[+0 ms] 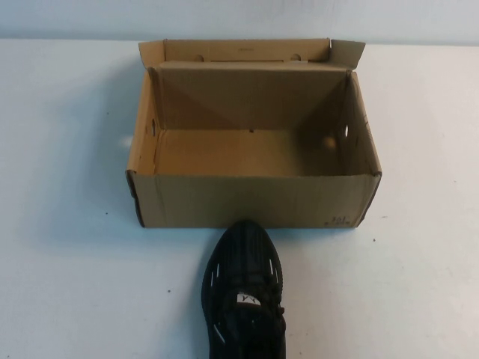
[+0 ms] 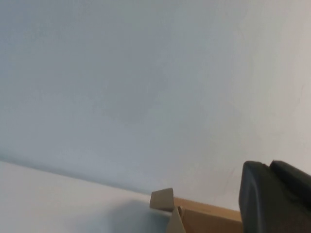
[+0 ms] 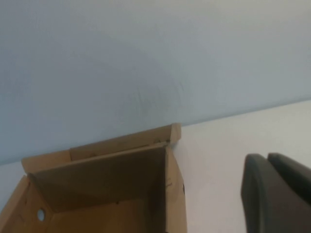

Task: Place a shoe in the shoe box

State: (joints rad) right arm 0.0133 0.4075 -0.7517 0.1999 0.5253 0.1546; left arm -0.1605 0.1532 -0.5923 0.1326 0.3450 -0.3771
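Note:
The black mesh sneaker [image 1: 243, 295] lies on the white table with its toe touching the front wall of the shoe box [image 1: 251, 198]; its heel is cut off by the near edge of the high view. The brown cardboard box is open and empty, with its flap lid standing up at the back. Neither arm shows in the high view. The left gripper [image 2: 269, 167] is seen only in the left wrist view, shut and empty, with a corner of the box [image 2: 204, 216] beside it. The right gripper [image 3: 267, 158] is shut and empty, off to the side of the box [image 3: 97, 160].
The white table [image 1: 67, 284] spreads bare on both sides of the box and the shoe. A pale wall [image 1: 239, 19] runs behind the table's far edge. Small round holes show in the box's side walls.

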